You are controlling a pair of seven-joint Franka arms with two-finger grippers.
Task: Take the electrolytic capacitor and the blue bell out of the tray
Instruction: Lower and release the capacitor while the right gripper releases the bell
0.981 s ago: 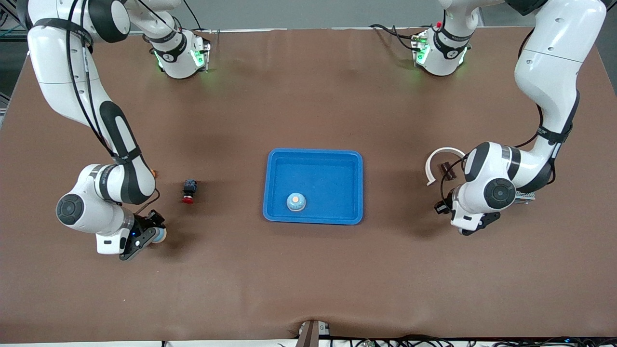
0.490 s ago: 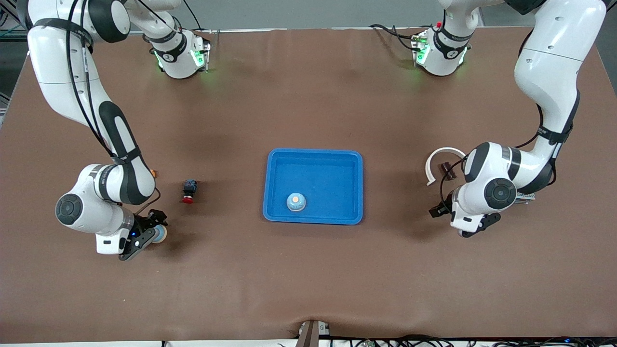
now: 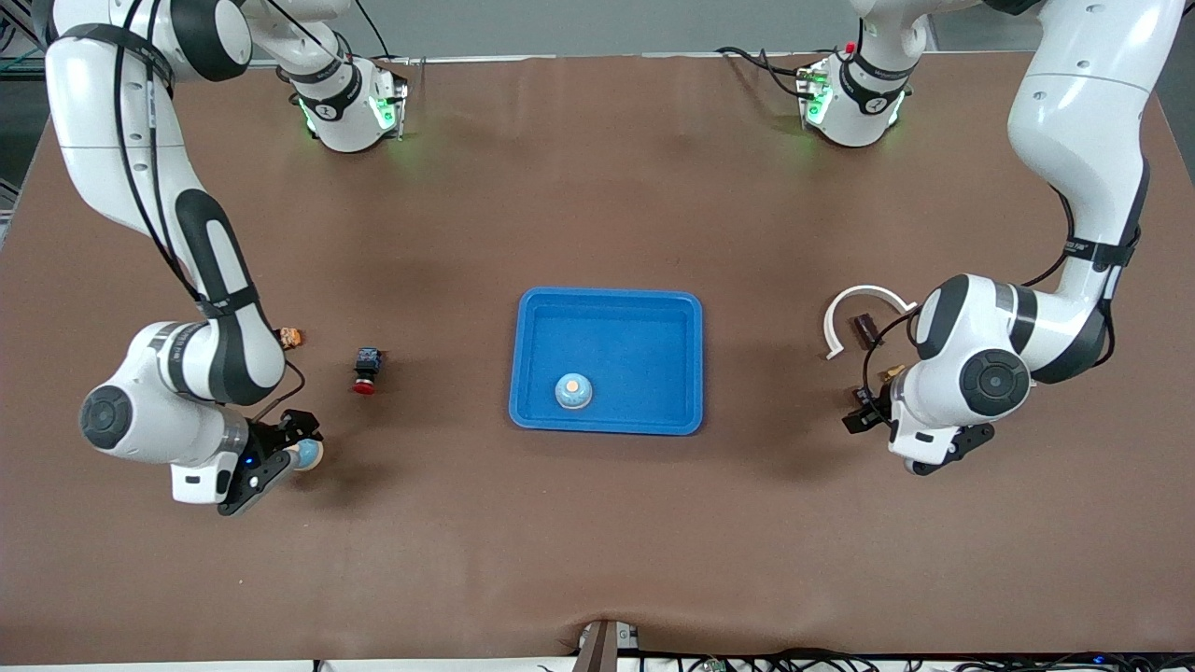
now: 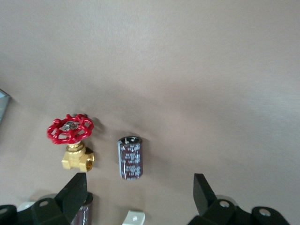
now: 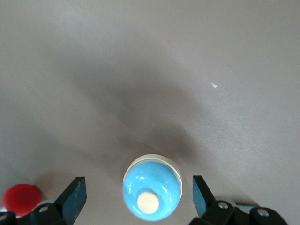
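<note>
Capacitor (image 4: 130,158) dark cylinder, bell (image 5: 152,193) glossy blue dome; left tool (image 4: 140,197), right tool (image 5: 139,199) wide open, empty

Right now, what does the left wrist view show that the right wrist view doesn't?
Only the left wrist view: a dark capacitor lying on the table beside a brass valve with a red handwheel. Only the right wrist view: a blue bell and a red button. Both: brown table and that arm's open end effector, left, right.
</note>
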